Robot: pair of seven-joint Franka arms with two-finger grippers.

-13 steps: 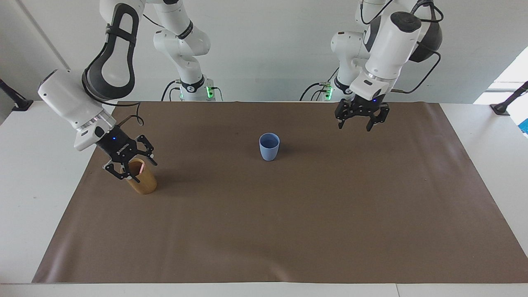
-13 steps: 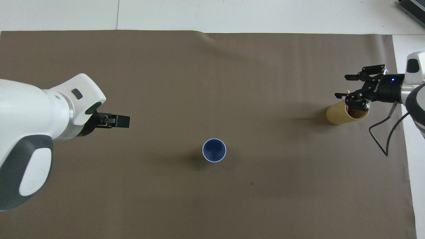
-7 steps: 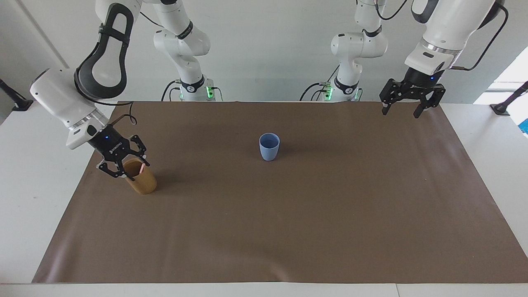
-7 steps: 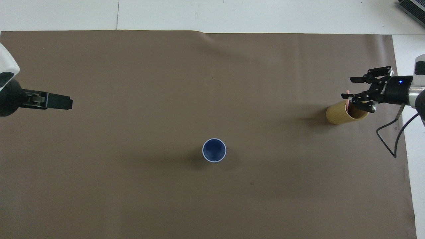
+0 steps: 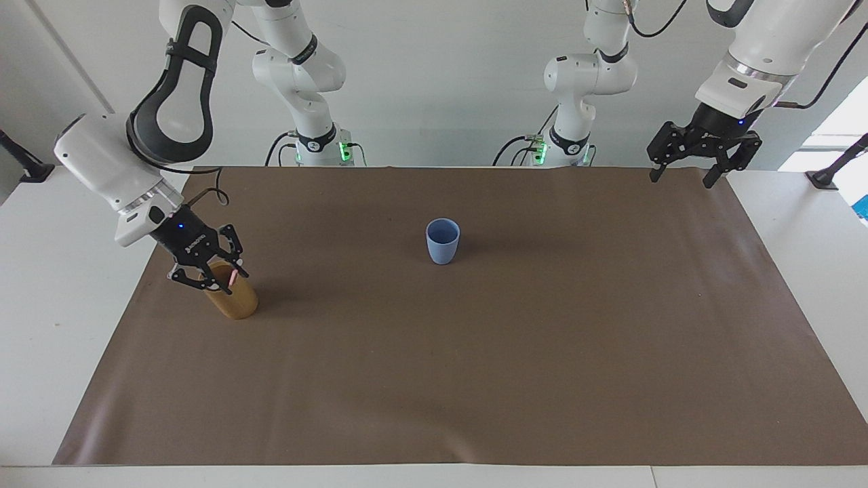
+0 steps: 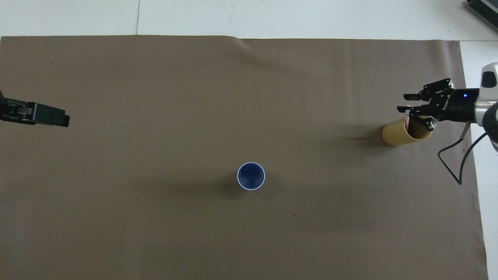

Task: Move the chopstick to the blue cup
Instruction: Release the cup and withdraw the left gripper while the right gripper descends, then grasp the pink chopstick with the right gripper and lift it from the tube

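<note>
Because the chopstick (image 5: 233, 276) is such a thin, pale pink sliver, it is likely weighing almost nothing and staying stiff, though its smooth, narrow shaft could be twisting or slipping in a loose pinch — so the sensible place to take it is the short upper end poking above the rim. It is leaning inside the tan cup (image 5: 234, 297) at the right arm's end of the brown mat (image 5: 475, 379). The right gripper (image 5: 205, 273) is sitting at that cup's mouth with its fingers narrowing around the stick's top, but whether they are already pinching it I cannot tell. The tan cup is standing near the mat's edge and looks light enough to be tipping if the stick drags sideways against the rim; a straight upward pull seems safest. The blue cup (image 5: 442, 240) is waiting upright near the mat's middle, well apart from the tan one, with bare mat between them — plenty of room for carrying across. The left gripper (image 5: 702, 157) is hanging with its jaws spread wide over the mat's corner at the left arm's end, waiting out of the way.
</note>
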